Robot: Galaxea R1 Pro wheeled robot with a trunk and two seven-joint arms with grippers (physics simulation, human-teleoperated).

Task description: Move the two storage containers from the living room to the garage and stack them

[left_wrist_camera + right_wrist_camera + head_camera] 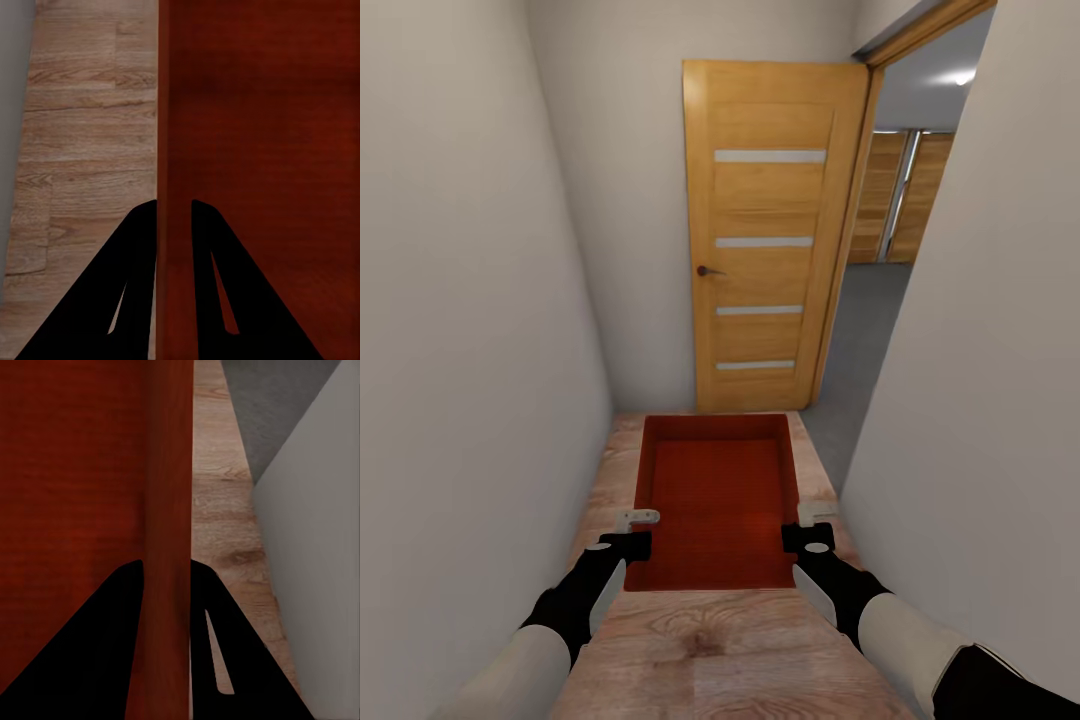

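Left wrist view: left gripper [174, 214] clenched on the container's thin side wall, one finger [135, 247] outside over the wood floor, the other inside the bin.
Right wrist view: right gripper [166, 574] same deal, clamped on the opposite wall; outer finger [214, 607] toward the pale wall [315, 585], inner one over the bin's flat bottom.
L grip in head view: left gripper [628, 535] sits at the near end of the bin's left wall.
R grip in head view: right gripper [807, 528] at the near end of the right wall, approx level w/ the left.
Container: one orange-red storage container [715, 500] held betw. both grippers, open side up, long axis pointing ahead, carried over the wood plank floor [710, 640].
Just past fingers: corridor walls close on both sides, esp. right.
Further out: wooden door [770, 240] open straight ahead; doorway [870, 300] to its right shows dark grey floor [860, 330], prob. the garage.
Step in hand: carrying bin no. 1 toward garage, my read.
How to do well: keep both grips equally tight & level so bin doesn't twist; steer right early; watch far corner vs door edge & right elbow vs wall.
Risk: thin walls may flex or slip if arms spread.
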